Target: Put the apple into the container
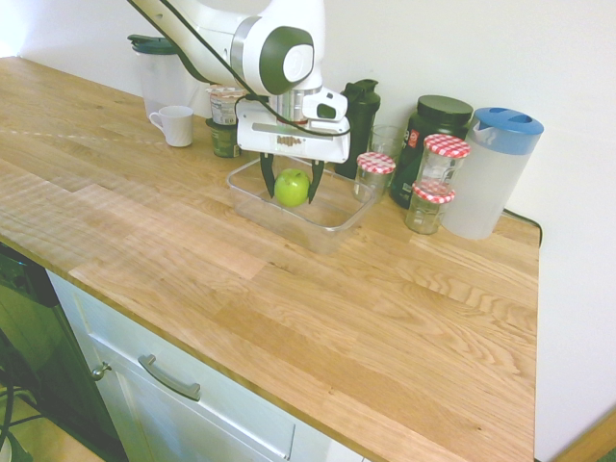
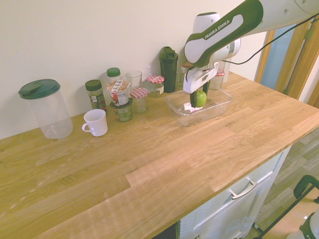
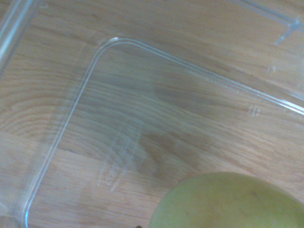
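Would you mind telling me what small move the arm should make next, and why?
Probably lower a little, then open the jaws. The gripper holds the green apple over the clear container, whose bare floor shows beneath it in the wrist view, so a short descent would avoid dropping it.

- Container [image 1: 329, 224]: on the countertop [image 1: 404, 318].
- Apple [image 1: 292, 187]: over container, between gripper [image 1: 290, 190] fingers.
- Mug [image 1: 175, 125]: 10 o'clock of container.
- Jug [image 1: 489, 173]: 3 o'clock.

A long oak worktop [image 1: 318, 327] is backed by a plain pale wall [image 2: 75, 35], with white drawers [image 1: 192, 395] set beneath its near edge.
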You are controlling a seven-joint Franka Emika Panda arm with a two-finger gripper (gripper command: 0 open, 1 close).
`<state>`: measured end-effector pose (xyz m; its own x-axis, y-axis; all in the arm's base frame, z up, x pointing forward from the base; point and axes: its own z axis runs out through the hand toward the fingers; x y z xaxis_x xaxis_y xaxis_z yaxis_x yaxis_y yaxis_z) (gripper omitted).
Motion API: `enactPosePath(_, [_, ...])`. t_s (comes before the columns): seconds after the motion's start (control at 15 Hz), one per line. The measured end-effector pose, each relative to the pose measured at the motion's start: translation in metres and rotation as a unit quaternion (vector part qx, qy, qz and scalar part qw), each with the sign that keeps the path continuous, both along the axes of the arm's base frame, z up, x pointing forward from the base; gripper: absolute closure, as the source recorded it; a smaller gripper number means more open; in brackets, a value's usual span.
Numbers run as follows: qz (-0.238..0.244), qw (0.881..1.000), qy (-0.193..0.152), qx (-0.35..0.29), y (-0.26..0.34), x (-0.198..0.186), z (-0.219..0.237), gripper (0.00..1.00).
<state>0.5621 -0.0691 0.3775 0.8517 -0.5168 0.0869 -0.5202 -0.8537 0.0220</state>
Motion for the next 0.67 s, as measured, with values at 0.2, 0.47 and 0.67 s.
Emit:
enactPosePath(0.2, [-0.005, 1.0, 0.009, 0.0, -0.006, 0.0, -0.012, 0.0])
enactPosePath(0.47, [-0.01, 1.0, 0.004, -0.001, -0.01, -0.001, -0.006, 0.0])
enactPosePath(0.67, [-0.039, 0.999, -0.016, 0.001, -0.008, -0.012, 0.059, 0.0])
